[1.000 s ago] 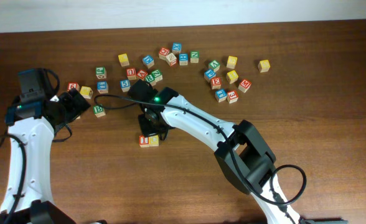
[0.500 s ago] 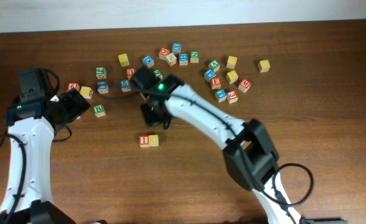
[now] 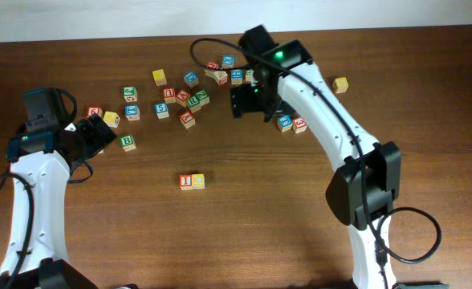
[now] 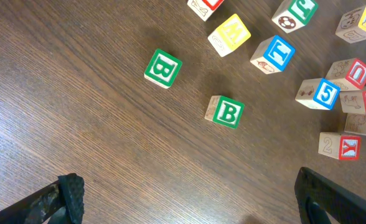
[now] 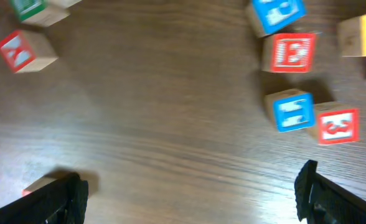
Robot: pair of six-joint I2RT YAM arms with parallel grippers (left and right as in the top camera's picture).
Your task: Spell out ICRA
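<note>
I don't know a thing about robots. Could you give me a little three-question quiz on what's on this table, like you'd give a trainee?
1. True or false: the red I cube and the yellow C cube sit side by side.
2. Pick one. In its own wrist view, the right end effector is: A) shut on a cube; B) open with nothing between its fingers; C) out of the picture.
3. Fill in the blank: in the left wrist view, the two green cubes lying alone mid-picture both show the letter ___.

Key: 1 true; 2 B; 3 B.
</note>
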